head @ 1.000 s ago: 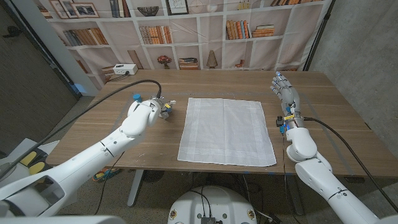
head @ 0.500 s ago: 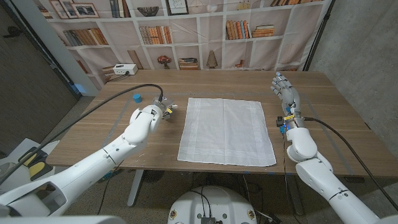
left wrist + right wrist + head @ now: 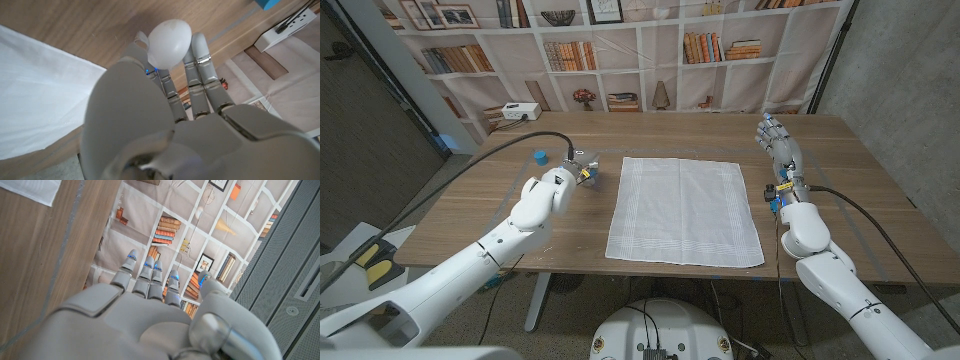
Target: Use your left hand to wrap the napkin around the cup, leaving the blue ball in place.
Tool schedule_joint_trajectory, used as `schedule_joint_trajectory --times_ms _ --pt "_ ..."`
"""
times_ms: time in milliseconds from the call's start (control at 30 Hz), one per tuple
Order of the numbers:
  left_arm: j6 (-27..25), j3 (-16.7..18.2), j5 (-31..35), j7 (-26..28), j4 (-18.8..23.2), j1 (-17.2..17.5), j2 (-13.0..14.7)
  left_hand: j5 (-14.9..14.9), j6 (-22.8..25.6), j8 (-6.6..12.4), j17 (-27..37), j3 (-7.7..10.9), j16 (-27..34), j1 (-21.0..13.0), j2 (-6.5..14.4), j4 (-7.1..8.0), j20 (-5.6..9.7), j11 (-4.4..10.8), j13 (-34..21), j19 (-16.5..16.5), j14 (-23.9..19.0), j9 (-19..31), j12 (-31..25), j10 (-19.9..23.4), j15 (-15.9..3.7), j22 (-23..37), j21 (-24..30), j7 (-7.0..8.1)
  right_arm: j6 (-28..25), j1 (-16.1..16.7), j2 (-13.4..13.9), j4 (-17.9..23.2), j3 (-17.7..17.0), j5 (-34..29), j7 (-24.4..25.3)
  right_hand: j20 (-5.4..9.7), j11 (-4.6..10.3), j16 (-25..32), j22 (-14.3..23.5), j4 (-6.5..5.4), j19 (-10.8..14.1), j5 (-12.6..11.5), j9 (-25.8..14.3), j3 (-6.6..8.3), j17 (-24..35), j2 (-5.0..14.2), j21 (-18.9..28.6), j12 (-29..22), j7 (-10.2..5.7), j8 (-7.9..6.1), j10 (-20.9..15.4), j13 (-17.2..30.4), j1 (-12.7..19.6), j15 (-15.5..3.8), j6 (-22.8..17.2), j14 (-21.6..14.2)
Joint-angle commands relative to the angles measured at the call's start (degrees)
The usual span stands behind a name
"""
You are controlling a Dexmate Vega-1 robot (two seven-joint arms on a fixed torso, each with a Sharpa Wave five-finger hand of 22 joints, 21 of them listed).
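Fingers (image 3: 200, 65) on my left hand (image 3: 548, 188) are stretched out pretty straight and close together, with a white egg-shaped thing held in them. That hand hangs over the worktop (image 3: 480, 215) just left of the napkin (image 3: 685, 210), near its far left corner, and from the wrist cam you can see the napkin's white edge beside the hand.

My right hand (image 3: 778, 147) is held about level above the right side of the worktop, just off the napkin's right edge, fingers pointing forward to the backdrop and a bit spread, holding nothing.

Napkin itself is lying flat and fully spread in the middle of the worktop, square-ish, white with faint woven lines along the border. No print or logo on it that I can make out.

Small blue thing (image 3: 539, 156) sits on the worktop beyond my left hand, toward the far left. It's shaped like a short cylinder.

Behind the worktop there's a bookshelf backdrop (image 3: 620, 50) with books and frames, and there's a white power strip on the worktop's far left edge. Any writing on the book spines or the power strip is way too tiny to read.
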State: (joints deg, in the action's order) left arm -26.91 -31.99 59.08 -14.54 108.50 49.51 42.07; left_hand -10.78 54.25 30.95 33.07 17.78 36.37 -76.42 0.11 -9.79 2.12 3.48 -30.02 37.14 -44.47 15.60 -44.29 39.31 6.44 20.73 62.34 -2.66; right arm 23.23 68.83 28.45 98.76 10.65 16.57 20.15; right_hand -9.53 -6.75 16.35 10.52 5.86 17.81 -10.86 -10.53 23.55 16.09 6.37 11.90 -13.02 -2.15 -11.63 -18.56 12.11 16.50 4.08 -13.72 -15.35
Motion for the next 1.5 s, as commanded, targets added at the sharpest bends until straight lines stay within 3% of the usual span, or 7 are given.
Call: schedule_joint_trajectory --times_ms 33,200,733,1500 --pt "1.5 2.5 -5.3 8.6 1.6 -1.7 -1.0 -0.1 0.3 0.02 3.2 0.68 -0.4 -7.9 7.1 0.01 6.06 -1.01 -2.6 0.9 -11.8 0.4 -0.2 1.7 -18.58 0.0 1.0 -0.09 -0.4 0.4 0.4 1.2 -0.6 -0.5 0.8 -0.28 -0.09 0.2 0.2 -0.05 0.4 0.1 -0.3 -0.2 0.2 0.2 0.5 -0.3 -0.05 0.17 -0.4 0.3 -0.1 -0.12 -0.8 -0.6" --pt "4.2 1.1 -6.9 9.1 0.0 -4.5 -1.7 -0.1 0.4 -0.12 3.5 0.83 -0.5 -8.0 7.0 0.14 6.2 -1.11 -2.8 0.6 -11.9 0.6 -0.2 1.8 -18.4 -0.2 1.7 -0.09 -0.3 1.3 0.6 1.8 -1.1 -0.9 1.4 -0.25 -0.06 0.2 0.2 0.02 0.4 0.1 -0.3 -0.24 0.1 0.21 0.5 -0.3 -0.06 0.17 -0.4 0.3 0.0 -0.2 -0.8 -0.6" --pt "20.6 -4.5 -10.7 7.4 -6.5 -14.6 -3.9 -0.2 0.5 -0.49 4.5 1.27 -0.8 -8.4 6.9 0.22 5.76 -1.46 -3.3 -1.1 -11.5 1.0 0.1 1.4 -18.17 -0.8 3.1 -0.35 -1.7 3.9 1.6 5.0 -2.9 -2.9 4.0 -0.25 -0.02 0.0 0.2 0.34 0.3 0.0 -0.3 -0.2 0.1 0.32 0.5 -0.2 0.02 0.17 -0.5 0.4 0.2 -0.22 -1.0 -0.4" --pt "37.4 -9.6 -10.6 4.0 -12.2 -20.7 -8.2 -0.1 1.1 -1.02 5.3 1.78 -1.3 -8.1 6.5 0.42 5.6 -1.63 -3.5 -2.2 -11.8 1.2 0.5 1.9 -18.34 -2.2 4.7 -0.25 -0.9 5.6 1.1 5.4 -3.7 -3.5 5.5 -0.29 -0.01 0.0 0.2 0.63 0.2 -0.1 -0.3 -0.25 0.1 0.46 0.5 -0.1 -0.01 0.24 -0.5 0.4 0.5 -0.2 -1.0 -0.4"
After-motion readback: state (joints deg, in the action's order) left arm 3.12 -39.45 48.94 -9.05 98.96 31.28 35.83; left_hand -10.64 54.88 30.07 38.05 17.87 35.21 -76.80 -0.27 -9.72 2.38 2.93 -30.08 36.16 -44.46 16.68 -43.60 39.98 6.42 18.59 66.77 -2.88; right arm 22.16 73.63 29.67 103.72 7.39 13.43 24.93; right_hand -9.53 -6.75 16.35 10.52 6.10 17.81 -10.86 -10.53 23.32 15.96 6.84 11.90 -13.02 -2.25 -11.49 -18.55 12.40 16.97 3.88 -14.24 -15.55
